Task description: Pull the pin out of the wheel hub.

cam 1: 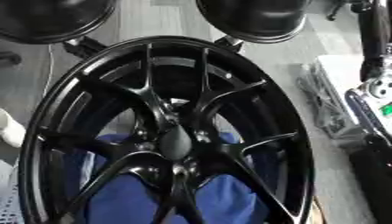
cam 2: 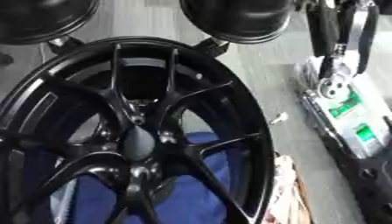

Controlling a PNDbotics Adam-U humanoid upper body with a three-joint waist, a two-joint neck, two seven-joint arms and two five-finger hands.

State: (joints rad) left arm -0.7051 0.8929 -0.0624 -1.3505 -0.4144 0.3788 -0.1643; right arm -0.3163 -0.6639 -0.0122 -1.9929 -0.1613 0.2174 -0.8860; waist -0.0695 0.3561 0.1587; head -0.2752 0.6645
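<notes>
Your black wheel hub (cam 1: 165, 131) fills the view, its centre cap (cam 1: 176, 142) near the middle and blue cloth (cam 1: 130, 201) showing through the spokes toward 6 o'clock. You cannot make out the pin. Neither hand shows; a black-and-silver arm (cam 2: 344, 43) stands at 2 o'clock.

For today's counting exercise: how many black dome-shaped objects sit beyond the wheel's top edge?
2. One black dome is at the upper left, cut off by the frame; the other black dome is at upper centre, just above the wheel rim. More may lie outside the view.
</notes>
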